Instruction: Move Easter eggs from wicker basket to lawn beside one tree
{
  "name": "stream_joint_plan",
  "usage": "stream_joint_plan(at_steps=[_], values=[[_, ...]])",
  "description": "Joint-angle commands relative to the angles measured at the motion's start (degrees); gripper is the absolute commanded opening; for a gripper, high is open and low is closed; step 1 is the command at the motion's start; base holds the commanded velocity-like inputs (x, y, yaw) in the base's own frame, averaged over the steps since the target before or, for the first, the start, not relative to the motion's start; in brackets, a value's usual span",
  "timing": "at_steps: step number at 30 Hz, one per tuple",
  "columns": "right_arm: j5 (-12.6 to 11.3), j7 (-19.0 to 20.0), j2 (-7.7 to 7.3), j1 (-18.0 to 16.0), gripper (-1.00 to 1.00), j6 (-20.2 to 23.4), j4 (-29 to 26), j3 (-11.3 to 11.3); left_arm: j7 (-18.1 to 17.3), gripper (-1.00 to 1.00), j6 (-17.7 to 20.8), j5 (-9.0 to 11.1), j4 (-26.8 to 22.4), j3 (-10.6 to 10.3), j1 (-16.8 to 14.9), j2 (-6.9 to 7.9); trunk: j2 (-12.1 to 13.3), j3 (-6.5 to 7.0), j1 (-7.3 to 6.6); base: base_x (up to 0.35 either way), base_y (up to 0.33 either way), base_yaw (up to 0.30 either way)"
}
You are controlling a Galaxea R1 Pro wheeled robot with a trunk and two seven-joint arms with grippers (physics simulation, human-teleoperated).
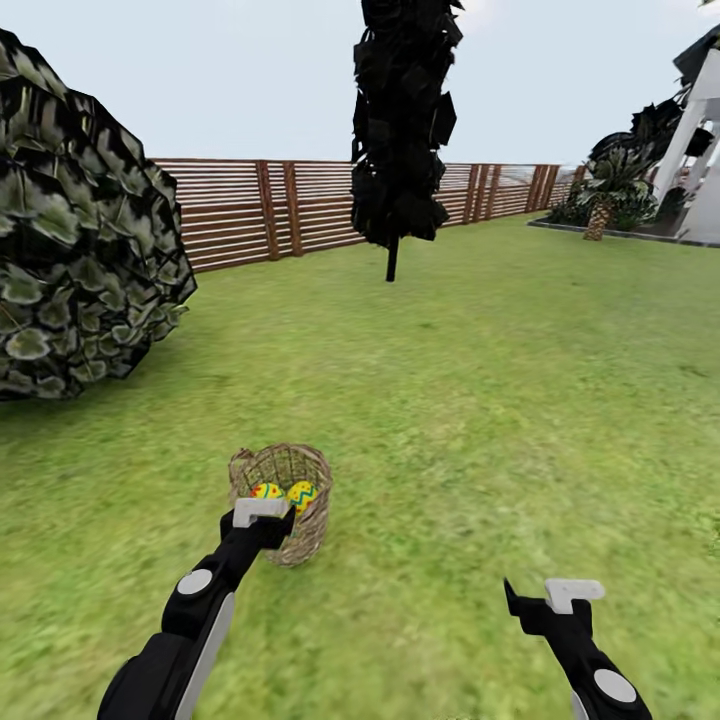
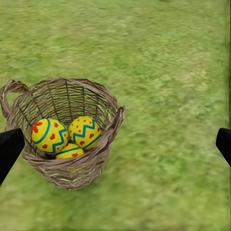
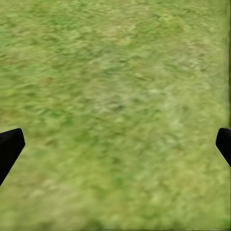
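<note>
Wicker basket (image 2: 72,168) upright on the lawn (image 1: 500,400), three Easter eggs (image 2: 67,136) nested inside, touching. Beyond: slatted fence (image 1: 250,205), narrow dark tree (image 1: 400,120), leafy bush (image 1: 70,230), white house (image 1: 700,140). Left gripper (image 1: 262,514) spread wide, empty, just beside the basket. Right gripper (image 1: 545,598) likewise parted, well apart over bare grass.

The lawn (image 1: 480,400) is short, mottled green grass running back to a brown slatted fence (image 1: 230,215). The wicker basket (image 1: 300,530) stands upright on it, and a narrow dark tree (image 1: 400,120) rises from it farther off.
</note>
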Motion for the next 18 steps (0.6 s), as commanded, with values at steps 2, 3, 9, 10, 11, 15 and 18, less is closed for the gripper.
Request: stream_joint_plan(at_steps=[2, 3, 9, 10, 11, 15, 18], values=[[0.14, 0.01, 0.0, -0.03, 1.0, 0.36, 0.03, 0.0, -0.01, 1.0, 0.3, 0.24, -0.08, 0.02, -0.02, -0.06, -0.03, 0.04, 0.0, 0.0, 0.316, -0.267], [0.15, 0.01, -0.01, -0.03, 1.0, 0.36, 0.4, 0.0, -0.09, 1.0, 0.3, 0.28, -0.06, 0.03, -0.02, -0.04, -0.03, 0.09, 0.0, 0.0, 0.316, -0.267], [0.16, 0.01, 0.0, -0.03, 1.0, 0.36, 0.64, 0.0, -0.27, 1.0, 0.53, 0.29, 0.0, 0.03, -0.02, -0.09, -0.03, 0.37, 0.0, 0.063, 0.316, -0.267], [0.16, 0.01, 0.0, -0.03, 1.0, 0.36, 0.64, 0.0, -0.26, 1.0, 0.67, 0.26, 0.0, 0.03, -0.02, -0.11, -0.03, 0.42, 0.0, 0.093, 0.316, -0.267], [0.16, 0.01, 0.04, -0.03, 1.0, 0.36, 0.68, 0.0, -0.26, 1.0, 0.76, 0.24, 0.01, 0.03, -0.02, -0.14, -0.03, 0.46, 0.0, 0.1, 0.316, -0.267], [0.16, 0.01, 0.08, -0.03, 1.0, 0.36, 0.96, 0.0, -0.27, 1.0, 0.88, 0.18, 0.01, 0.03, -0.02, -0.18, -0.03, 0.65, 0.0, 0.109, 0.316, -0.267], [0.16, 0.01, 0.07, -0.03, 1.0, 0.36, 1.1, 0.0, -0.23, 1.0, 0.9, 0.14, 0.01, 0.03, -0.02, -0.16, -0.03, 0.79, 0.0, 0.113, 0.316, -0.267]])
